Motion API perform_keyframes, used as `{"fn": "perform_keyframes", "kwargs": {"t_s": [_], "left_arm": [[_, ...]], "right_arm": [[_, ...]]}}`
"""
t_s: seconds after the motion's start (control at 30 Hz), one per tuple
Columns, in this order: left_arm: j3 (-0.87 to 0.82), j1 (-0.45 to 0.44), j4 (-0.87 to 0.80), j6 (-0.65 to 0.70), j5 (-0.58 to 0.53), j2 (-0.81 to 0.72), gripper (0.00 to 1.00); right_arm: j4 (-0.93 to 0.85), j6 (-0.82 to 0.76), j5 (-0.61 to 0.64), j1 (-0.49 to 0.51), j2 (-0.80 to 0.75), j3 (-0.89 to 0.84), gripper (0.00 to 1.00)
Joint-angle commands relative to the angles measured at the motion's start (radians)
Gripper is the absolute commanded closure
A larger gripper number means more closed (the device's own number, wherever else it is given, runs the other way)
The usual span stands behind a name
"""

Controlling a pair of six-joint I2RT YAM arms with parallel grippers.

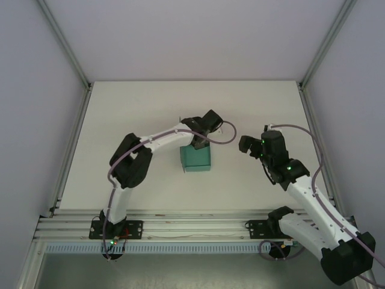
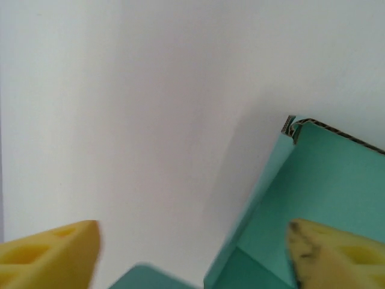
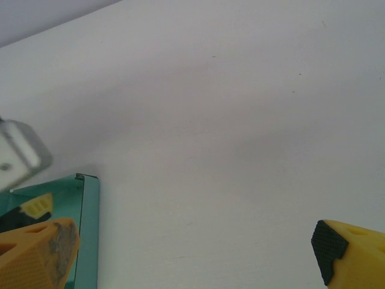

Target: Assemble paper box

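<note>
Top external shows part of the paper box (image 1: 196, 160), left wrist its wall between spread left jaws; right jaws spread.

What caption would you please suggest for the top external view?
Left gripper open over the teal paper box; right gripper hovers open beside it.

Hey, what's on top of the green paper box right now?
The left gripper hangs open over the far edge of the paper box, one finger above its interior. Nothing visible lies on it; the card beneath the gripper is covered.
</note>
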Motion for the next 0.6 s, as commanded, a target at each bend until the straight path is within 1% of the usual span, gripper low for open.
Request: {"fn": "perform_keyframes", "kwargs": {"t_s": [0.0, 0.03, 0.07, 0.1, 0.17, 0.23, 0.27, 0.33, 0.4, 0.43, 0.5, 0.57], "left_arm": [[0.023, 0.001, -0.038, -0.007, 0.097, -0.099, 0.0], [0.023, 0.002, -0.028, -0.014, 0.115, -0.119, 0.0], [0.02, 0.002, -0.008, -0.029, 0.125, 0.008, 0.0], [0.016, 0.003, 0.018, -0.05, 0.125, -0.181, 0.0], [0.012, 0.004, 0.056, -0.113, 0.112, -0.236, 0.0], [-0.006, 0.021, 0.103, -0.22, 0.094, -0.308, 0.0], [-0.027, 0.035, 0.13, -0.287, 0.079, -0.345, 0.0], [-0.095, 0.089, 0.17, -0.458, 0.068, -0.433, 0.0], [-0.207, 0.167, 0.199, -0.624, 0.078, -0.52, 0.0], [-0.275, 0.205, 0.218, -0.695, 0.074, -0.567, 0.0], [-0.441, 0.278, 0.268, -0.811, 0.061, -0.672, 0.0], [-0.604, 0.349, 0.328, -0.89, 0.098, -0.77, 0.0]], "right_arm": [[-0.031, -0.042, 0.013, -0.011, -0.013, 0.033, 0.0], [-0.026, -0.052, 0.008, -0.017, -0.008, 0.035, 0.0], [-0.017, -0.062, -0.006, -0.023, 0.002, 0.037, 0.0], [-0.005, -0.085, -0.039, -0.029, 0.019, 0.039, 0.0], [0.017, -0.145, -0.108, -0.033, 0.069, 0.054, 0.0], [0.047, -0.282, -0.221, -0.034, 0.145, 0.08, 0.0], [0.068, -0.329, -0.266, -0.034, 0.189, 0.102, 0.0], [0.119, -0.477, -0.413, -0.032, 0.288, 0.144, 0.01], [0.164, -0.63, -0.509, -0.015, 0.428, 0.202, 0.03], [0.152, -0.703, -0.545, -0.002, 0.498, 0.246, 0.03], [0.077, -0.869, -0.604, 0.028, 0.642, 0.359, 0.05], [-0.027, -1.01, -0.628, 0.061, 0.775, 0.476, 0.08]]}}
